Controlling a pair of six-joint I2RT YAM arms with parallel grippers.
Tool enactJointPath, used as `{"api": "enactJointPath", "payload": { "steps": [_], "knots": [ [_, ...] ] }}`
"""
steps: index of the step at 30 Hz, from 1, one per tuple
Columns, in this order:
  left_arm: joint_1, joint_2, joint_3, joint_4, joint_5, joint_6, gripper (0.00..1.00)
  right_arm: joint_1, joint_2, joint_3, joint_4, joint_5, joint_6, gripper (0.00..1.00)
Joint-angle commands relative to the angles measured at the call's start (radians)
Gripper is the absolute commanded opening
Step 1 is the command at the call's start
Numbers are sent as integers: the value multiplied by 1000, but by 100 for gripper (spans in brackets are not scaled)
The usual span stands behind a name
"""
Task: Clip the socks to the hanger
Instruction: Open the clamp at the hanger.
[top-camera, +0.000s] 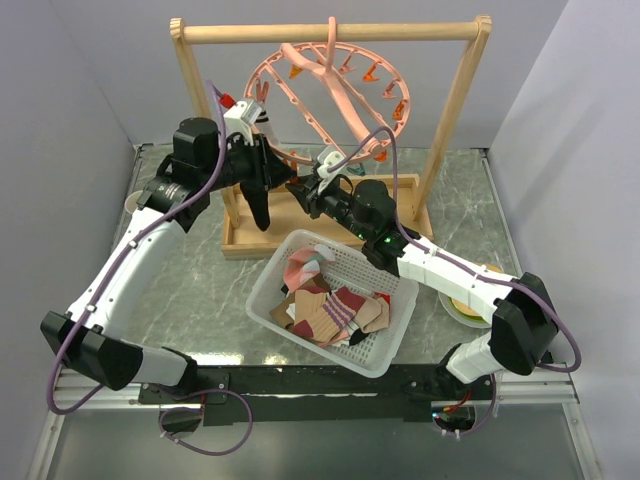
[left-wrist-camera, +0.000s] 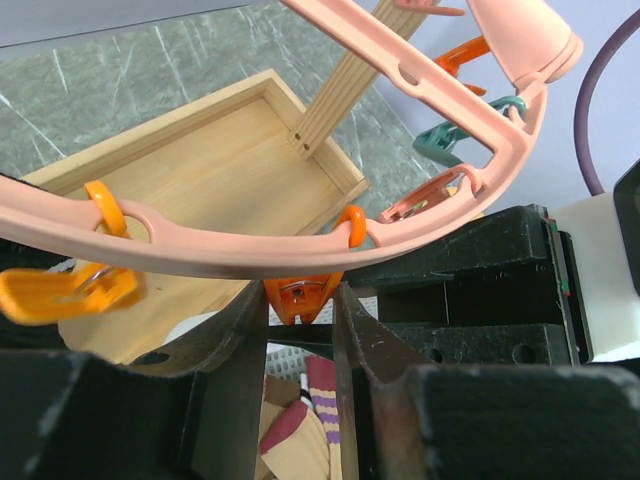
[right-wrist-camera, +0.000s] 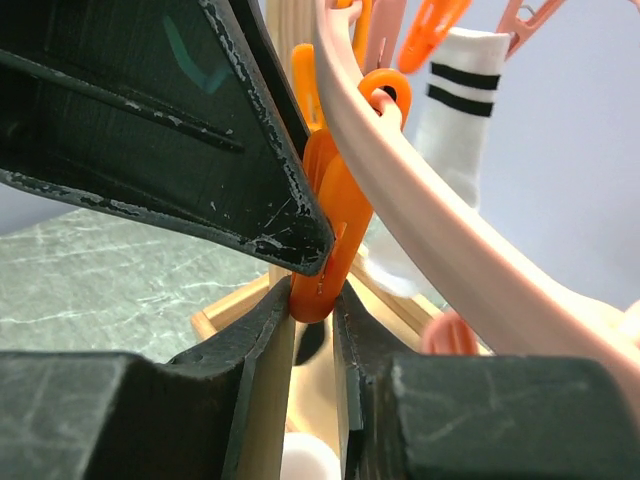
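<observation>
The left hand (left-wrist-camera: 300, 310) pinches an orange clip (left-wrist-camera: 298, 295) dangling from the hanger (left-wrist-camera: 230, 248). The right hand (right-wrist-camera: 312, 308) is pressed onto the lower end of that clip. The hanger hangs on the wooden rack (top-camera: 330, 33), with a striped sock (right-wrist-camera: 455, 110) hanging at its rim. Other socks (top-camera: 325, 310) lie in the basket (top-camera: 404, 325) on the bench (top-camera: 180, 290).

Hanger (left-wrist-camera: 250, 250) salmon-pink, clips (left-wrist-camera: 300, 298) orange and salmon-pink (one teal); sock (right-wrist-camera: 455, 110) white, black-striped.
</observation>
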Motion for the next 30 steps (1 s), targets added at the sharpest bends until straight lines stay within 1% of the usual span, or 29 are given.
{"api": "enactJointPath", "payload": {
  "steps": [1,3,5,6,9,15,22,26,30],
  "knots": [
    [-7,-1,47,-53,-9,25,39,-18,-49,18,94,52,-22,6],
    [-7,4,73,-62,-18,21,50,-19,-43,23,86,52,-30,5],
    [-7,9,93,-61,-24,9,54,-19,-37,30,82,54,-33,4],
    [-5,10,98,-56,-26,1,59,-19,-32,32,74,54,-37,4],
    [-7,6,89,-18,-16,-36,61,-19,-26,42,66,52,-42,3],
    [-7,24,100,27,-24,-67,62,-19,-20,47,57,49,-54,2],
    [-7,47,124,57,-29,-99,60,-19,-9,49,59,43,-54,1],
    [-7,48,127,68,-42,-122,57,-18,-6,46,60,45,-56,0],
    [-7,45,130,70,-55,-131,52,-18,-3,42,59,49,-57,0]
  ]
}}
